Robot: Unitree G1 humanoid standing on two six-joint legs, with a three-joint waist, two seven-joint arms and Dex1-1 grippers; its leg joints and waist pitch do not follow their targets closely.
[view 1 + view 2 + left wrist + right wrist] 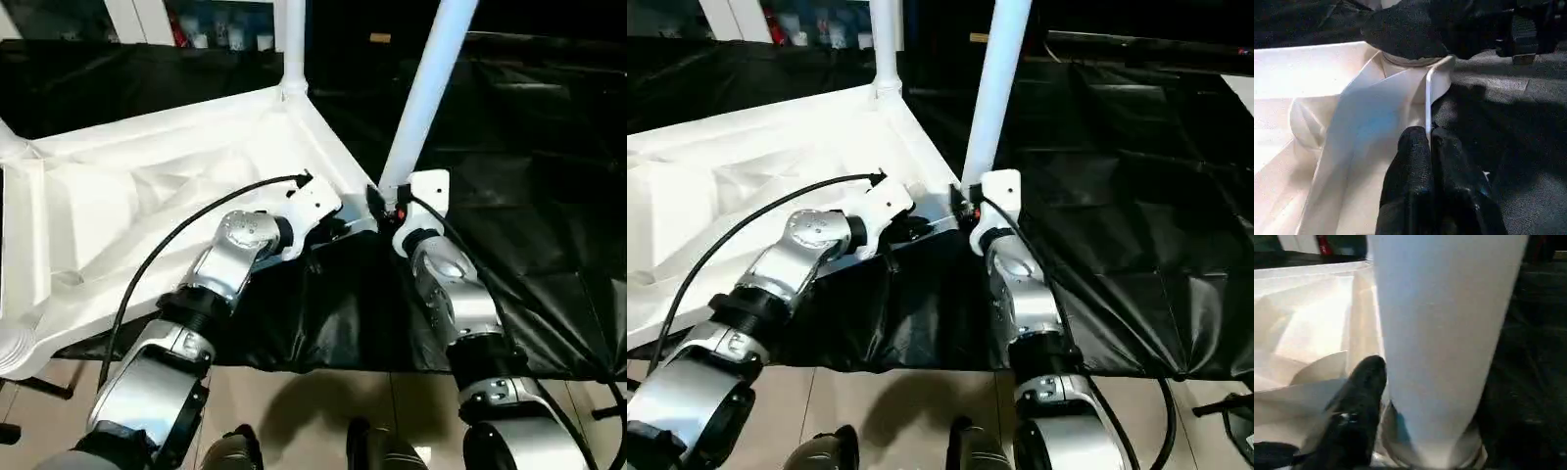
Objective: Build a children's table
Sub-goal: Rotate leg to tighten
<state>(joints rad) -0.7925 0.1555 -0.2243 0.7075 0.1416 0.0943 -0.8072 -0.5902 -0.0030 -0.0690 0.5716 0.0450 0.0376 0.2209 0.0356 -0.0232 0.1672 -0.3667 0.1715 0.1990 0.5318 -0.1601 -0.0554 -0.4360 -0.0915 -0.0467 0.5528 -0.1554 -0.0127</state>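
The children's table lies upside down on a black sheet, its ribbed white top (147, 206) facing up. One white leg (293, 39) stands in the far corner socket. A second leg (427, 93) rises, leaning slightly, from the near right corner socket (1430, 450). My left gripper (1429, 134) is shut on the thin white rim (1427, 98) of the top, just short of that corner. My right gripper (392, 201) sits at the foot of the second leg (1444, 333), right against it.
The black sheet (529, 225) covers the work surface and hangs over its front edge. A white cabinet with glass doors (211, 24) stands behind. Bare floor (313, 401) lies below my forearms. An open socket (15, 343) sits at the table's near left corner.
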